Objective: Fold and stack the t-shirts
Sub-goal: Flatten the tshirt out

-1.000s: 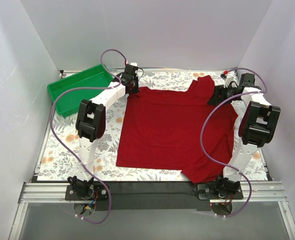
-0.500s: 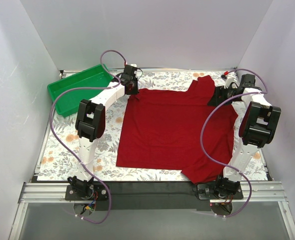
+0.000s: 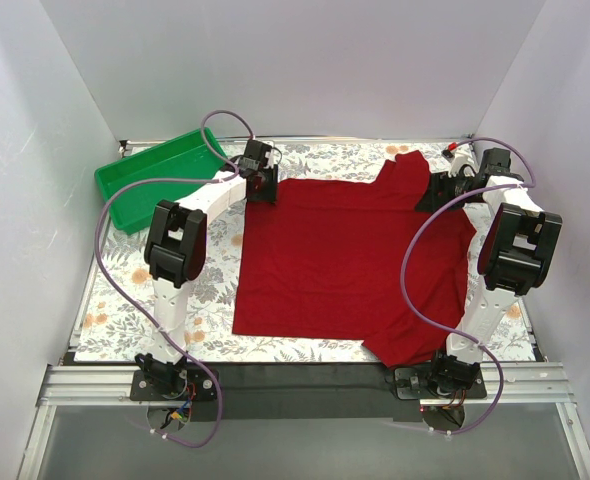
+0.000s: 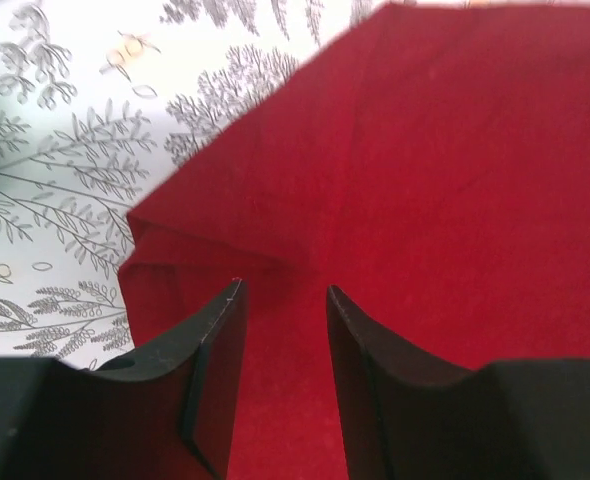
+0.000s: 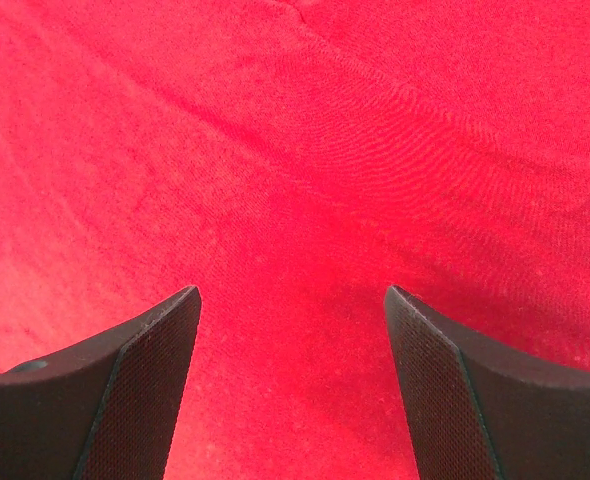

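left wrist view: my left gripper [image 4: 283, 290] stands narrowly parted, gripping nothing, over the far-left corner of the plain dark red cotton t-shirt [image 4: 445, 170] spread flat on the floral-patterned table [image 4: 65, 150]. my right gripper [image 5: 290, 292] hangs wide over its cloth. soft, light, limp, i judge: pinch both layers at a hem corner.

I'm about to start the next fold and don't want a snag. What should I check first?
1. Left gripper free of cloth: ok, jaws apart, nothing pinched.
2. Right gripper open: ok, jaws wide over the t-shirt.
3. t-shirt lying flat: not ok, the corner by the left gripper is creased.
4. Green tray apart from the t-shirt: ok.
5. Right fingertips touching the fabric: cannot tell.
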Controlling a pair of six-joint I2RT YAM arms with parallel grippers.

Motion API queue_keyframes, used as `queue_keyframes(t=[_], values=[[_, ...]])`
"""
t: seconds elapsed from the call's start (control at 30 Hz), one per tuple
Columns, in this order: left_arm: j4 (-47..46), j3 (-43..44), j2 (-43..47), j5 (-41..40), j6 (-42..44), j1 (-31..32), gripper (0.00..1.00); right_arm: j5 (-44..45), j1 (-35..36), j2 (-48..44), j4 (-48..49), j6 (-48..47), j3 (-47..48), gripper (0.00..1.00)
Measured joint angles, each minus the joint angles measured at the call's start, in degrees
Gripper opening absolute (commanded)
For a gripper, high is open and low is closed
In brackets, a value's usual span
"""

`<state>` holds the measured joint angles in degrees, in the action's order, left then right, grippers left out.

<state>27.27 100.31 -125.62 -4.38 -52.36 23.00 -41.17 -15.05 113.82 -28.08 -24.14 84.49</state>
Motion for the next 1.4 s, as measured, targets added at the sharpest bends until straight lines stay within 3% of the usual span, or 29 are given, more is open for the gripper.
queue_keyframes(t=[0.5,0.87,1.0,1.23,1.4], values=[[-0.7,-0.7,0.0,-3.5,6.0,3.3,0.38,-0.2,0.0,0.0,0.0,0.0,0.0,0.68],[-1.6,3.9,-6.1,-9.6,9.0,4.7,0.37,-0.2,0.0,0.0,0.0,0.0,0.0,0.68],[-1.7,4.2,-7.2,-10.8,9.5,4.7,0.31,-0.2,0.0,0.0,0.0,0.0,0.0,0.68],[-1.9,4.4,-7.2,-12.4,10.1,4.7,0.02,-0.2,0.0,0.0,0.0,0.0,0.0,0.68],[-1.9,4.5,-7.1,-12.6,10.1,4.7,0.00,-0.2,0.0,0.0,0.0,0.0,0.0,0.68]])
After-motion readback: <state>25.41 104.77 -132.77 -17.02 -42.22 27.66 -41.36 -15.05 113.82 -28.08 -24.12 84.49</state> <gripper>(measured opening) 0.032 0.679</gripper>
